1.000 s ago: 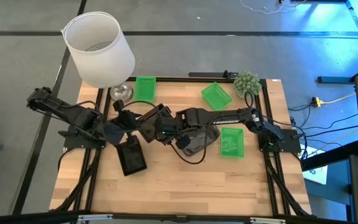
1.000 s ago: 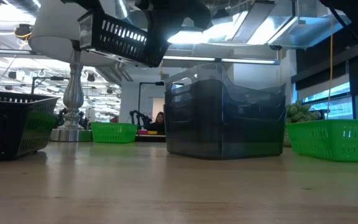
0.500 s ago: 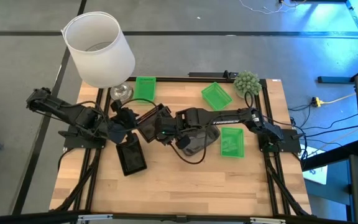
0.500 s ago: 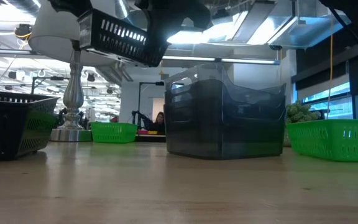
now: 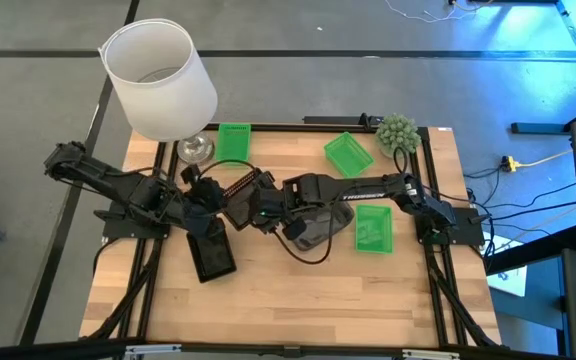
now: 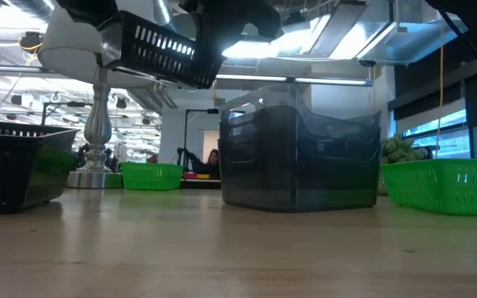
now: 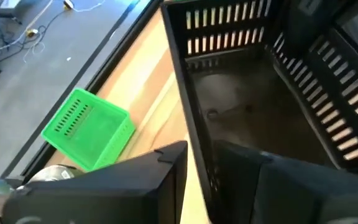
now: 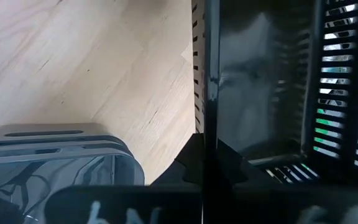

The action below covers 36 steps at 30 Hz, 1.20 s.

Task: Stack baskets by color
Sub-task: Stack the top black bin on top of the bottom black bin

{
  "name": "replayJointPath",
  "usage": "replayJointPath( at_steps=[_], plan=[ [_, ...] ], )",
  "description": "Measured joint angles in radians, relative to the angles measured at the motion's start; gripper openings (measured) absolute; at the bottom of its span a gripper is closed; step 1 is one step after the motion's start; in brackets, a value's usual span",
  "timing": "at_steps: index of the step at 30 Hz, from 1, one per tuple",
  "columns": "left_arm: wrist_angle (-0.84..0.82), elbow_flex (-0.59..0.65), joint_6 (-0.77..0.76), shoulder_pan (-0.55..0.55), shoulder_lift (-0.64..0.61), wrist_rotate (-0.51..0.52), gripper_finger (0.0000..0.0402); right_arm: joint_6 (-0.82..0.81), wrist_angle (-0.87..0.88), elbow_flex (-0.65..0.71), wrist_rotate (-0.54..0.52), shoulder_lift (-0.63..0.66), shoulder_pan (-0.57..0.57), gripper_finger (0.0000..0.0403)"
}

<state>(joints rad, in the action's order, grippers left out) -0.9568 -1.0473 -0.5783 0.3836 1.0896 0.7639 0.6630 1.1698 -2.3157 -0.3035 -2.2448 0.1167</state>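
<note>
The right arm alone holds one black basket [image 5: 240, 191] in the air above the middle of the tabletop [image 5: 268, 290]. The left gripper [image 7: 199, 163] straddles one perforated wall, a finger on each side. The right gripper [image 8: 204, 163] is pinched tight on the rim of the opposite wall. A second black basket [image 5: 211, 252] rests on the wood toward the left edge, below the lifted one. The grey basket [image 6: 301, 151] sits near the centre. Green baskets lie at the far edge [image 5: 233, 142], near the far right corner [image 5: 348, 153] and by the right edge [image 5: 373, 228].
</note>
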Motion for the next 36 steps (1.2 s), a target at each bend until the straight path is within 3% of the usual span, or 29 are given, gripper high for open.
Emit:
replayJointPath(
  at_steps=[9,16,22,36],
  plan=[
    [0.001,0.000,-0.023,0.001,0.092,-0.008,0.0066,0.004,0.007,0.000,0.006,0.000,0.004,0.0000],
    [0.008,0.000,-0.027,0.001,0.093,-0.026,0.0008,0.020,0.005,0.000,0.005,-0.001,0.016,0.0000],
    [0.013,0.000,-0.028,0.000,0.067,-0.050,0.0002,0.020,-0.005,0.000,0.018,-0.001,0.021,0.0003],
    [0.002,0.000,-0.023,0.000,0.069,-0.130,0.0000,0.023,-0.039,0.000,0.095,-0.001,0.040,0.0049]
  ],
)
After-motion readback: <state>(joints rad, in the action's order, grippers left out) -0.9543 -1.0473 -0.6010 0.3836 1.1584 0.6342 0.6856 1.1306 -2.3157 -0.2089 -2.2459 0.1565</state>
